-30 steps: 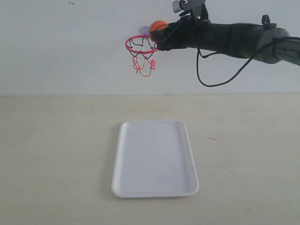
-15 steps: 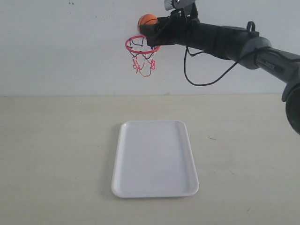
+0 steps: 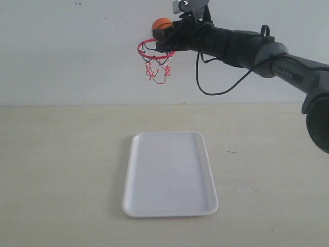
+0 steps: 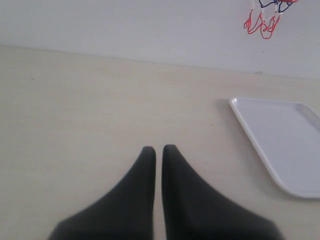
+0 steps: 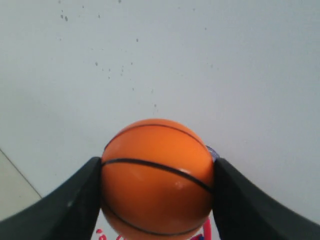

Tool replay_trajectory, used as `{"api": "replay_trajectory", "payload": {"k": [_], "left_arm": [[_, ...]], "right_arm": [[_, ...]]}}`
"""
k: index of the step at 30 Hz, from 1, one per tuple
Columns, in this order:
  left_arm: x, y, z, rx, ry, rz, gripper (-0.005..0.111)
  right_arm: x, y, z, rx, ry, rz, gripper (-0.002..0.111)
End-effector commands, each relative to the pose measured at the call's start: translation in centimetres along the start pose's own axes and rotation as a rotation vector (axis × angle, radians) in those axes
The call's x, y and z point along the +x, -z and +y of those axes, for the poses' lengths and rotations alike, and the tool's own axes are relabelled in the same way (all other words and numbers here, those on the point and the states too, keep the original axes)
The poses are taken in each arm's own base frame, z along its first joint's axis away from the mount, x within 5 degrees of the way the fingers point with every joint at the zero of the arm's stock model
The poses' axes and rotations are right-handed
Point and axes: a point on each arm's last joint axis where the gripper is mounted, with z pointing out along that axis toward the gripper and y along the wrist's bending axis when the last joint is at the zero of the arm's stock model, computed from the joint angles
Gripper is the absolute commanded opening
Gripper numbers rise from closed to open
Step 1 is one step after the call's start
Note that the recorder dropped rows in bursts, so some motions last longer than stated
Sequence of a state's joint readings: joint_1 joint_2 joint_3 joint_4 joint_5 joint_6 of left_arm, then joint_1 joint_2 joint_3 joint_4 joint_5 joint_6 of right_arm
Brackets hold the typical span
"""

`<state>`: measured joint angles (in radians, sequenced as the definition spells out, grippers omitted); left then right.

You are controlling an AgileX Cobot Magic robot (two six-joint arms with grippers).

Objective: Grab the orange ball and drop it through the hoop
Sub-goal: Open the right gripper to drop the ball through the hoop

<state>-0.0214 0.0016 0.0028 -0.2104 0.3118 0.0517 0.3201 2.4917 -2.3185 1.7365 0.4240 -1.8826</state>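
Note:
The orange ball [image 3: 162, 24] [image 5: 156, 177] with thin black seams sits between the two black fingers of my right gripper [image 3: 165, 32] [image 5: 156, 192], which is shut on it. In the exterior view the ball hangs just above the right part of the hoop [image 3: 153, 49], a red ring with a dangling string net on the back wall. A sliver of the red ring [image 5: 206, 231] shows under the ball in the right wrist view. My left gripper [image 4: 158, 149] is low over the table, its fingers nearly together with nothing between them. The net's lower strings [image 4: 263, 20] show far off in the left wrist view.
A white rectangular tray [image 3: 170, 173] [image 4: 280, 132] lies on the beige table below the hoop. The right arm [image 3: 247, 46] reaches in from the right along the wall, with a black cable [image 3: 216, 87] looping beneath it.
My right gripper has carried the ball leftward and slightly up, from beside the ring's right edge to above it. In the last half second it barely moved.

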Motion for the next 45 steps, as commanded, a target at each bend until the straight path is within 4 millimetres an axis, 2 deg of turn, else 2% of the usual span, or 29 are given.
{"api": "replay_trajectory", "payload": {"k": [1, 8, 25, 27, 29, 33, 35, 37, 39, 41, 43, 45], "left_arm": [[-0.2, 0.0, 0.0, 0.000, 0.008, -0.017, 0.004], [-0.2, 0.0, 0.0, 0.000, 0.008, -0.017, 0.004], [-0.2, 0.0, 0.0, 0.000, 0.008, -0.017, 0.004], [-0.2, 0.0, 0.0, 0.000, 0.008, -0.017, 0.004], [-0.2, 0.0, 0.0, 0.000, 0.008, -0.017, 0.004], [-0.2, 0.0, 0.0, 0.000, 0.008, -0.017, 0.004], [-0.2, 0.0, 0.0, 0.000, 0.008, -0.017, 0.004], [-0.2, 0.0, 0.0, 0.000, 0.008, -0.017, 0.004], [-0.2, 0.0, 0.0, 0.000, 0.008, -0.017, 0.004], [-0.2, 0.0, 0.0, 0.000, 0.008, -0.017, 0.004], [-0.2, 0.0, 0.0, 0.000, 0.008, -0.017, 0.004], [-0.2, 0.0, 0.0, 0.000, 0.008, -0.017, 0.004]], "right_arm": [[-0.1, 0.0, -0.2, 0.021, -0.001, -0.002, 0.000], [1.9, -0.5, 0.5, -0.051, -0.047, 0.011, 0.000], [2.0, -0.5, 0.5, -0.051, -0.047, 0.012, 0.001], [2.0, -0.5, 0.5, -0.051, -0.047, 0.012, 0.008], [2.0, -0.5, 0.5, -0.051, -0.047, 0.012, 0.024], [2.0, -0.5, 0.3, -0.032, -0.065, 0.018, 0.074], [2.1, -0.5, 0.1, -0.010, -0.092, 0.025, 0.091], [2.1, -0.5, 0.1, -0.008, -0.102, 0.025, 0.096], [2.1, -0.5, 0.1, -0.009, -0.139, 0.025, 0.092], [1.7, -0.5, 0.4, -0.013, -0.162, 0.019, 0.079], [1.1, -0.4, 0.2, 0.009, -0.171, 0.015, 0.052], [0.6, -0.3, 0.0, 0.025, -0.161, 0.009, 0.012]]}}
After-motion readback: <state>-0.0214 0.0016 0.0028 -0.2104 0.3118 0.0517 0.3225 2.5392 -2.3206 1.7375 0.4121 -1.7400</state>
